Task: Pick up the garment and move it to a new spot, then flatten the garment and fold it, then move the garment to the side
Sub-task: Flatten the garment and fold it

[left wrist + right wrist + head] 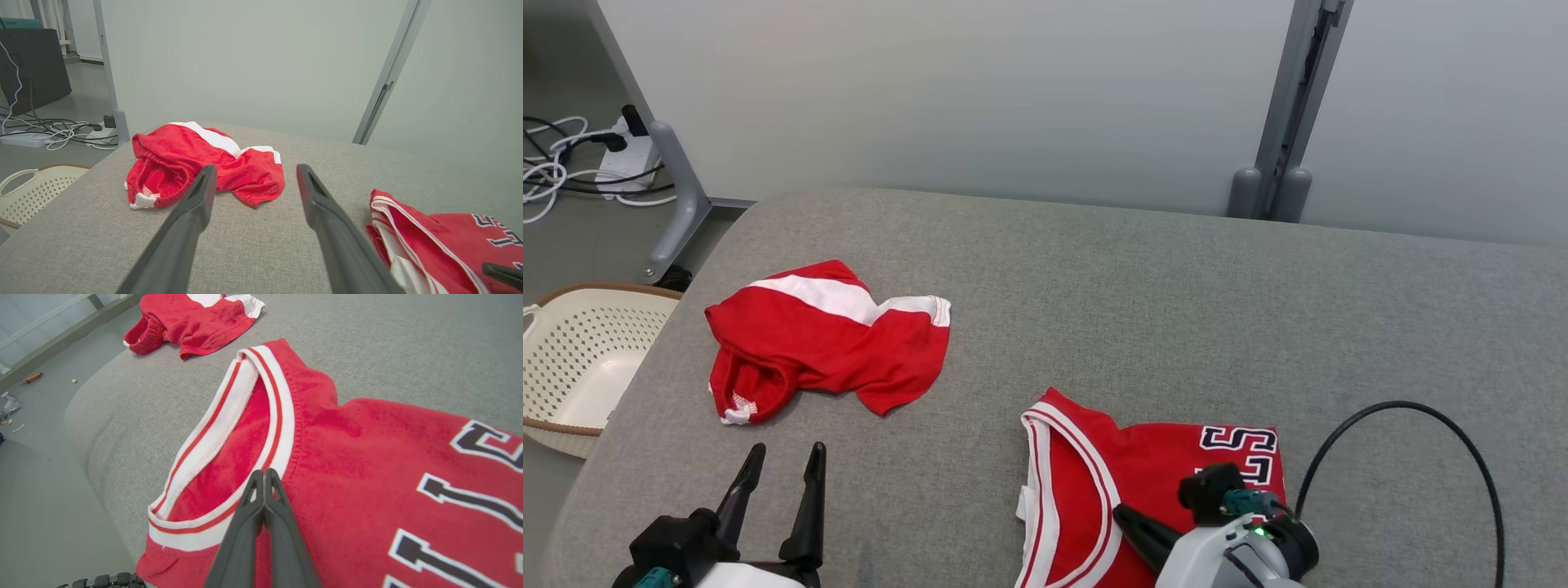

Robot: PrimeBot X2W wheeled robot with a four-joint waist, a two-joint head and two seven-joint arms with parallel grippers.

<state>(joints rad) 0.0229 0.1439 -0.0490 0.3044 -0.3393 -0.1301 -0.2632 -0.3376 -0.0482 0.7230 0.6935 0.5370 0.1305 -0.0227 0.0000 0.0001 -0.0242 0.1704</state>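
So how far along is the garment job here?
Done: the jersey lies flat, apparently folded. In hand: right gripper is shut at its trim, unclear whether pinching cloth; left gripper hangs open. Left: moving the jersey aside; the shorts lie crumpled.

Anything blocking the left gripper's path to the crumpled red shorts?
Nothing visible. Bare grey cushion lies between the open left gripper and the shorts; the jersey sits off to the right.

Bare surface [1176, 310] btw shorts [825, 343] & jersey [1143, 465]; cable [1401, 403] loops right.
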